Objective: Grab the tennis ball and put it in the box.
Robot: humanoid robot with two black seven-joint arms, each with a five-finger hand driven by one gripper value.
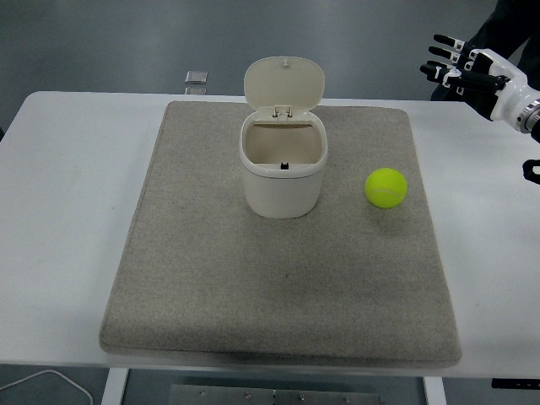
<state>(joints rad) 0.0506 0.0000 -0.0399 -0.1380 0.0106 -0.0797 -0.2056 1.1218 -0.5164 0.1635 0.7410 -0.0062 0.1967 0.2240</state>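
A yellow-green tennis ball point(386, 187) lies on the grey mat point(211, 278), right of centre. Left of it stands a cream box point(282, 173) with its hinged lid point(284, 83) flipped up and its inside showing. My right hand point(453, 66) hovers at the upper right, above and behind the table's far right corner, well away from the ball. Its fingers are spread and hold nothing. My left hand does not show.
The mat covers most of the white table point(67, 211). A small grey object point(196, 78) lies at the table's far edge, left of the box. A white cable point(51, 384) shows below the table's near left edge.
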